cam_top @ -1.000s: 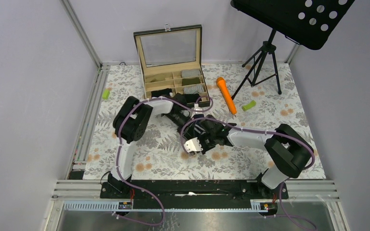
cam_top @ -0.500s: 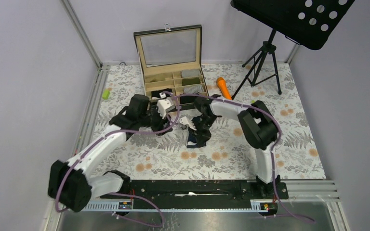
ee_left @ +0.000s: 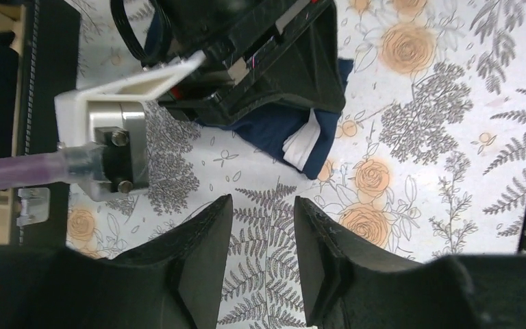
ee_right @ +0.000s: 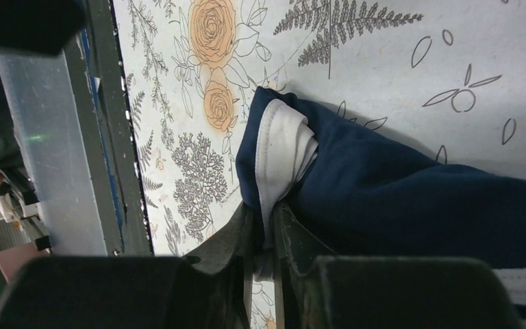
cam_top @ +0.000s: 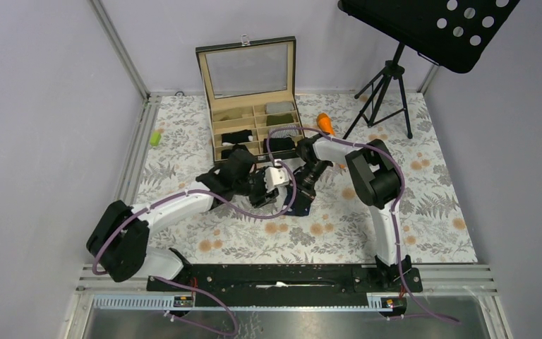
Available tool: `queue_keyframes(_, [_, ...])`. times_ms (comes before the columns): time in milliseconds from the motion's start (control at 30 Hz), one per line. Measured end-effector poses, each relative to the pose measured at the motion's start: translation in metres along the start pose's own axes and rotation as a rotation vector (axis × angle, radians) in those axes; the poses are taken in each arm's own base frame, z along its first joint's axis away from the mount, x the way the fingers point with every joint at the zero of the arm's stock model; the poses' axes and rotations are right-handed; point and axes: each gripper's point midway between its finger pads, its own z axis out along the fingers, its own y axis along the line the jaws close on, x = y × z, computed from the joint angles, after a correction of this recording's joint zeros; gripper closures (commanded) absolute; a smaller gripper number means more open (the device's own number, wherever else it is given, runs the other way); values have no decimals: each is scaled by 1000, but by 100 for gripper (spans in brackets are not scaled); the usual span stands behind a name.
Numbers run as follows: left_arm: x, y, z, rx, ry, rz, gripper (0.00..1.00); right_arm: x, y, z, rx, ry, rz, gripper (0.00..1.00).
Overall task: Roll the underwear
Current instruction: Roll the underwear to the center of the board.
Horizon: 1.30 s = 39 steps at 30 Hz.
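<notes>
The navy blue underwear [cam_top: 300, 205] with white trim lies bunched on the floral mat at mid table. My right gripper [cam_top: 303, 192] reaches down onto it. In the right wrist view the gripper [ee_right: 268, 229] is shut on the white trim edge of the navy underwear [ee_right: 397, 199]. My left gripper [cam_top: 267, 195] is just left of it, open and empty. In the left wrist view its fingers [ee_left: 264, 209] frame bare mat, with the navy underwear [ee_left: 281, 127] ahead under the right gripper. Black [cam_top: 237, 136] and olive [cam_top: 232, 115] rolled pieces sit in the box.
An open wooden compartment box [cam_top: 254, 92] stands at the back, close behind both grippers. An orange carrot-shaped stick [cam_top: 324, 122] shows partly behind the right arm. A light-green cylinder [cam_top: 155, 137] lies at the left. A music stand's tripod [cam_top: 384, 85] stands at the back right.
My left gripper has swung from beside the box down and right, to just left of the navy underwear. The right gripper has stayed on the underwear, shifting slightly.
</notes>
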Motion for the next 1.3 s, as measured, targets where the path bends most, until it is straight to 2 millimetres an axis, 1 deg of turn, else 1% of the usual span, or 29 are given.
queue_keyframes(67, [8,-1,7,14,20,8,53,0,1,1,-3,-4,19,86])
queue_keyframes(133, [9,-5,9,17,5,63,53,1,2,1,-4,-5,37,86])
queue_keyframes(167, [7,-9,10,25,-9,109,53,1,2,2,-4,-5,46,86])
queue_keyframes(267, [2,-34,16,89,-32,224,56,1,2,2,-3,-5,62,86])
queue_keyframes(333, [-1,-49,26,140,-45,270,59,1,2,2,-3,-5,69,86])
queue_keyframes(433, [4,-56,45,184,-30,286,61,1,2,1,-2,-7,77,85])
queue_keyframes(600, [22,-59,75,204,14,307,60,1,2,1,-1,-9,84,85])
queue_keyframes(667, [29,-60,82,206,32,323,61,1,2,1,-1,-9,87,85])
queue_keyframes(733, [28,-59,85,196,31,346,63,1,2,1,-1,-9,89,85])
queue_keyframes(800, [28,-59,86,193,33,356,65,1,2,1,-2,-10,89,85])
queue_keyframes(867, [29,-58,87,189,35,366,70,1,2,1,-2,-10,90,85])
queue_keyframes(900, [29,-57,88,183,36,372,71,1,2,1,-2,-10,91,85])
queue_keyframes(933, [30,-56,89,178,38,376,69,2,2,1,-2,-10,91,85])
queue_keyframes(1033, [30,-51,90,153,44,378,56,2,2,2,-6,-16,93,84])
queue_keyframes(1067, [30,-49,90,142,48,378,54,2,2,2,-8,-18,95,84])
queue_keyframes(1167, [29,-46,84,118,49,374,53,3,4,2,-15,-23,101,84])
queue_keyframes(1300, [19,-40,77,95,23,381,56,3,4,3,-16,-22,103,84])
